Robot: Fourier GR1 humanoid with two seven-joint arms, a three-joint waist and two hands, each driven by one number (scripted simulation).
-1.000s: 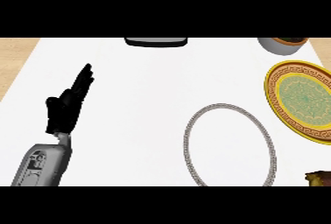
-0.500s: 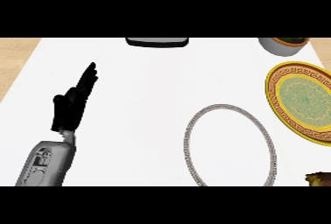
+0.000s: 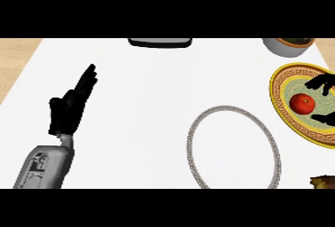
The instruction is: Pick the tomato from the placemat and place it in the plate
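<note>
We see the left hand (image 3: 71,106) at the left of the head view, its fingers straight and held together, pointing up and away from the robot; it holds nothing and rests above the white counter (image 3: 150,88), on its grey forearm (image 3: 44,167).

At the right edge we see parts of the right hand (image 3: 322,84): dark fingers above the tomato (image 3: 302,103) and another dark part (image 3: 325,119) below it. The rest of the hand lies outside the view. We read the fingers as curved towards the tomato from both sides, but we cannot tell whether they touch it.

The tomato lies between those two parts of the right hand, on the green centre of the plate (image 3: 288,80), a round one with a gold patterned border.

The placemat (image 3: 196,155), white with a grey beaded rim, lies between the two hands, nearer the right hand and just beside the plate on its left. The placemat holds nothing.

Beyond the right hand, at the far edge, we see a grey bowl (image 3: 290,45). Beyond the left hand and to its right, we see a dark tray-like object (image 3: 160,42) at the far edge.
</note>
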